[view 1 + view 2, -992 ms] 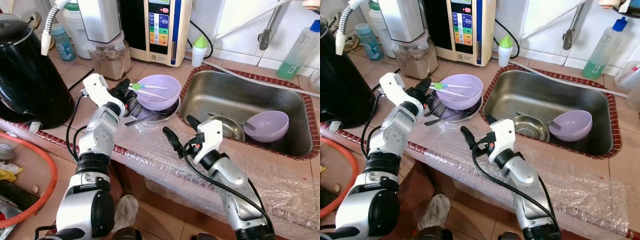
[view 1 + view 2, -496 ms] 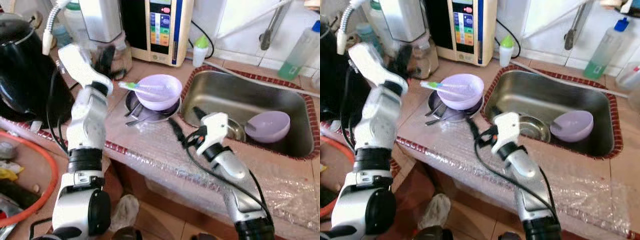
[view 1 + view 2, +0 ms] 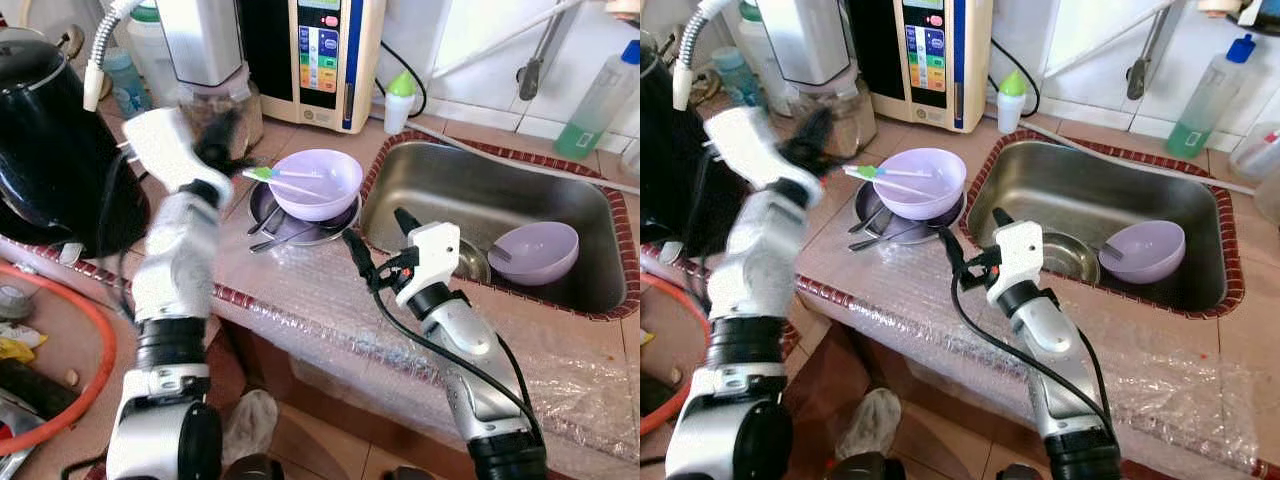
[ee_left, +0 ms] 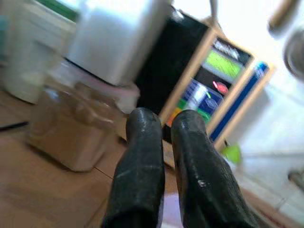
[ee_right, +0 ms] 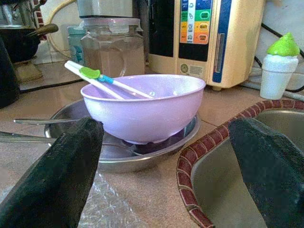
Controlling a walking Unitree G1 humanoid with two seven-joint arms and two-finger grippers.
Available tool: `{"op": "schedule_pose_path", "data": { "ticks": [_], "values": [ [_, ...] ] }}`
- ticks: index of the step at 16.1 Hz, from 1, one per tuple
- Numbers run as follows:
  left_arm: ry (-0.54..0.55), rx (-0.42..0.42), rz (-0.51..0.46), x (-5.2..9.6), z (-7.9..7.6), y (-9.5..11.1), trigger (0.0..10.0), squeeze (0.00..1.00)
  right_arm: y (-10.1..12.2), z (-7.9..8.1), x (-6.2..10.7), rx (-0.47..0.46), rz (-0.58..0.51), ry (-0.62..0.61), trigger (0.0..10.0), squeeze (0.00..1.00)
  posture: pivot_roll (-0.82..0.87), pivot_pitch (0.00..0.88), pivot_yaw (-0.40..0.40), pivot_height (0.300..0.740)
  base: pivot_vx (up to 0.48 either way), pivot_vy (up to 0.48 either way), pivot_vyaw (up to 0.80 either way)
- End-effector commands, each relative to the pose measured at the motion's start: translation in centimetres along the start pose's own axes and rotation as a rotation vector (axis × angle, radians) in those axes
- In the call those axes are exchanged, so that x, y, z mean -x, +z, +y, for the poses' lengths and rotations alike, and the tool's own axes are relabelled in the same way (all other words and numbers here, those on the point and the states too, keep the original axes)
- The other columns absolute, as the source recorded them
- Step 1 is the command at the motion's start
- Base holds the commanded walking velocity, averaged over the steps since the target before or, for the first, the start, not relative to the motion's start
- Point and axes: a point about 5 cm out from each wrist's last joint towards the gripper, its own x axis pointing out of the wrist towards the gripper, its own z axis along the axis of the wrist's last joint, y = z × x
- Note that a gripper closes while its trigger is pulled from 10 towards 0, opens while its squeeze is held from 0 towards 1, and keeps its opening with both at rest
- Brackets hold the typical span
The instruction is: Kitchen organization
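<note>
The right gripper (image 3: 378,228) has its fingers spread wide, hovering at the sink (image 3: 470,190) edge; the purple bowl (image 5: 142,107) with chopsticks (image 5: 92,74) sits ahead between them on a metal plate (image 5: 114,156). The left gripper (image 4: 161,124) is clenched empty, raised near a jar (image 4: 76,128) beyond its fingertips.

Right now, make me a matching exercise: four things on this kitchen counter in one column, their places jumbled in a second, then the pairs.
Things:
1. purple plastic bowl with chopsticks
2. second purple bowl
3. green-capped white bottle
4. open right gripper

Places:
A. inside the steel sink
B. above the counter edge beside the sink
C. on a steel plate
D. by the back wall

Pairs: 1-C, 2-A, 3-D, 4-B
</note>
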Motion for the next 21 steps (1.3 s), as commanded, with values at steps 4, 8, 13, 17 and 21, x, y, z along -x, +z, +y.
{"op": "schedule_pose_path", "data": {
  "ticks": [4, 8, 13, 17, 21],
  "values": [
    [0.103, 0.088, 0.032, 2.1, 2.0, -1.3, 10.0, 1.00, 0.2, -0.1, -0.3, 0.007, -0.012, 0.003, 10.0, 0.00, -0.02, 0.000, 0.058, 0.740, 0.000, 0.000, 0.00],
    [0.103, 0.088, 0.032, 2.1, 2.0, -1.3, 10.0, 1.00, 0.2, -0.1, -0.3, 0.007, -0.012, 0.003, 10.0, 0.00, -0.02, 0.000, 0.058, 0.740, 0.000, 0.000, 0.00],
    [0.058, 0.199, 0.192, 1.2, 0.8, -4.5, 10.0, 1.00, 0.0, 0.3, 0.2, 0.008, 0.002, 0.022, 10.0, 0.00, -0.04, 0.006, 0.061, 0.740, 0.000, 0.000, 0.00],
    [0.059, 0.177, 0.224, 0.5, 0.7, -5.4, 10.0, 1.00, 0.2, 0.9, 0.7, -0.008, 0.008, 0.061, 10.0, 0.00, -0.06, 0.018, 0.067, 0.740, 0.000, 0.000, 0.00],
    [0.087, 0.141, 0.271, -0.2, 0.9, -6.3, 10.0, 0.92, 0.2, 0.8, 0.8, -0.008, 0.015, 0.058, 10.0, 0.00, -0.07, 0.022, 0.071, 0.740, 0.000, 0.000, 0.00]
  ]
}}
